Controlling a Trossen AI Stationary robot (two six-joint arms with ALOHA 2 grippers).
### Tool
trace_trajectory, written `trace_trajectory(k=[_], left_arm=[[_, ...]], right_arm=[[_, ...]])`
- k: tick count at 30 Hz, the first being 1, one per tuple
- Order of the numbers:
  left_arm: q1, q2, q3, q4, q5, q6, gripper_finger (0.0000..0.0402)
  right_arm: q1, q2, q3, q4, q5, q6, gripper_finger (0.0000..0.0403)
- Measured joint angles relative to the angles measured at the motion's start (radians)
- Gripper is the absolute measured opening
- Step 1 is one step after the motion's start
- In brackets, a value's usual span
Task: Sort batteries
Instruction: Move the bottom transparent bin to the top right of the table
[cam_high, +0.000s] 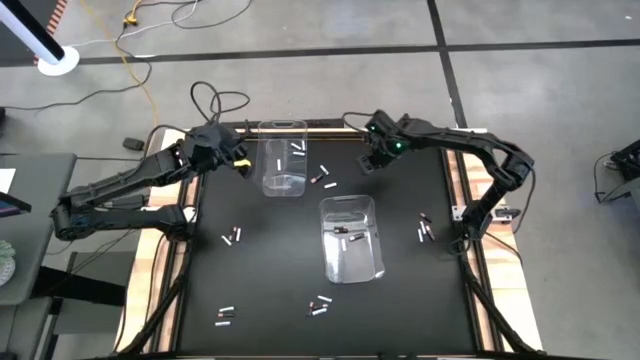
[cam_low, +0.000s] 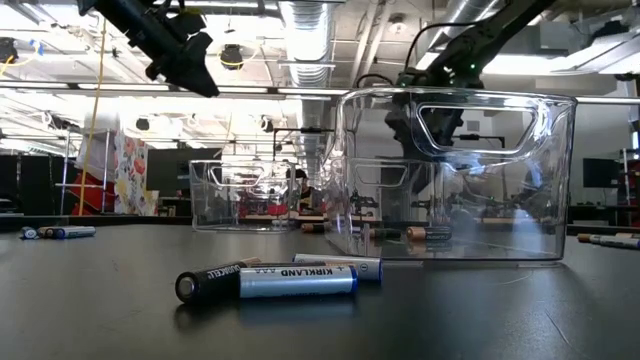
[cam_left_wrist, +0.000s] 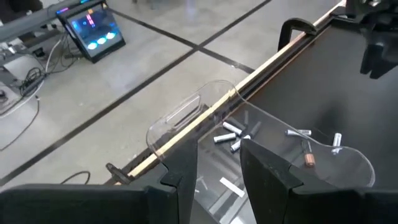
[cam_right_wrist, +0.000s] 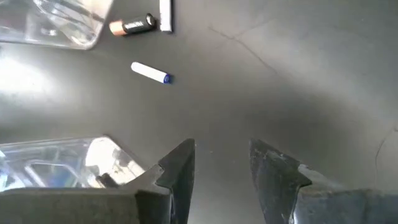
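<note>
Batteries lie scattered on the black mat: a pair (cam_high: 232, 238) at the left, some (cam_high: 424, 228) at the right, more (cam_high: 320, 305) near the front and three (cam_high: 325, 181) between the bins. The low view shows three batteries (cam_low: 290, 280) close up. My left gripper (cam_high: 240, 162) hangs open in the air beside the far clear bin (cam_high: 283, 160), which holds several batteries (cam_left_wrist: 230, 134). My right gripper (cam_high: 372, 160) stands open above bare mat at the far right; its wrist view shows a white battery (cam_right_wrist: 149, 73) and a dark one (cam_right_wrist: 132, 26) ahead of it.
A second clear bin (cam_high: 350, 240) stands mid-table with a few batteries inside and blocks much of the low view (cam_low: 455, 170). The mat's far edge has a wooden rim and a clamp (cam_left_wrist: 297, 28). Bare mat lies between the battery groups.
</note>
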Motion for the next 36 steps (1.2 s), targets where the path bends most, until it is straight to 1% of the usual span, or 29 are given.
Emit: trace_trajectory(k=[5,11,21,25,36], left_arm=[[0.0,0.0,0.0,0.008,0.0,0.003,0.0116],[0.0,0.0,0.0,0.009,0.0,0.019,0.0116],[0.0,0.0,0.0,0.009,0.0,0.031,0.0116],[0.0,0.0,0.0,0.009,0.0,0.031,0.0116],[0.0,0.0,0.0,0.009,0.0,0.053,0.0116]], right_arm=[[-0.001,0.024,0.0,0.02,0.0,0.0,0.0168],[-0.016,0.018,0.009,0.036,-0.001,-0.004,0.0169],[0.006,0.014,0.139,0.04,-0.005,-0.12,0.0169],[0.021,0.014,0.176,0.039,-0.005,-0.133,0.0169],[0.022,0.014,0.195,0.035,-0.005,-0.134,0.0169]])
